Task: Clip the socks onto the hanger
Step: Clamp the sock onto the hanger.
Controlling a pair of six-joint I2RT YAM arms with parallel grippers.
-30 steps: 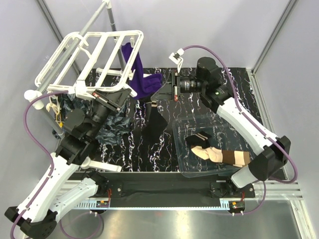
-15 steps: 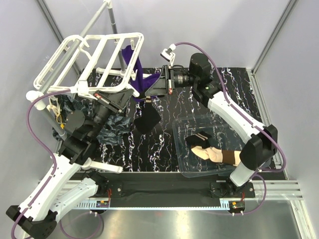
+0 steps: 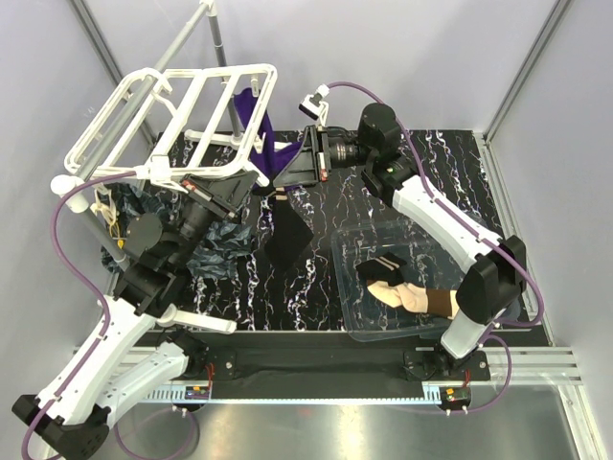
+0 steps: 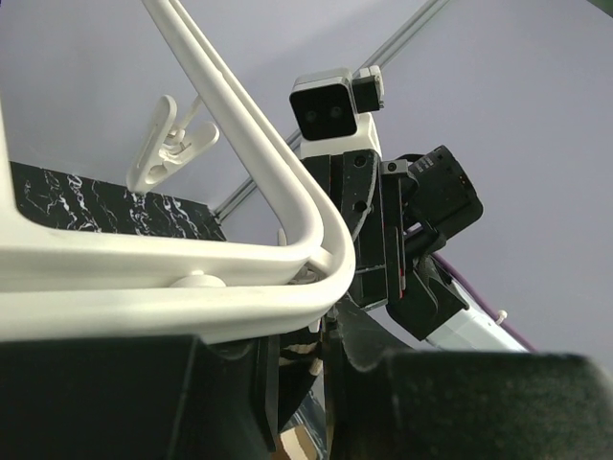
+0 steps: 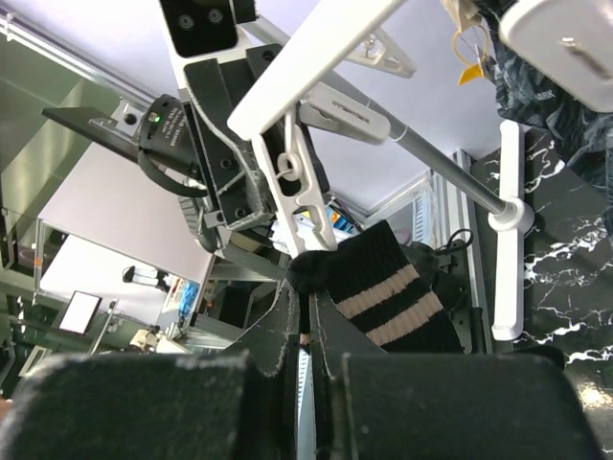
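Holding the black sock (image 5: 383, 302) clamped by its striped cuff in the right end effector (image 5: 308, 335), we should feed the cuff edge squarely into the clip (image 5: 292, 182) dangling just above. The left end effector (image 4: 301, 383), fingers together at the hanger (image 4: 115, 259) corner, should steady the frame; we cannot tell what it grips.

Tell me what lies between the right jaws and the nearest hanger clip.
The black striped sock: in the right wrist view it reaches from the right jaws to just below that clip on the hanger.
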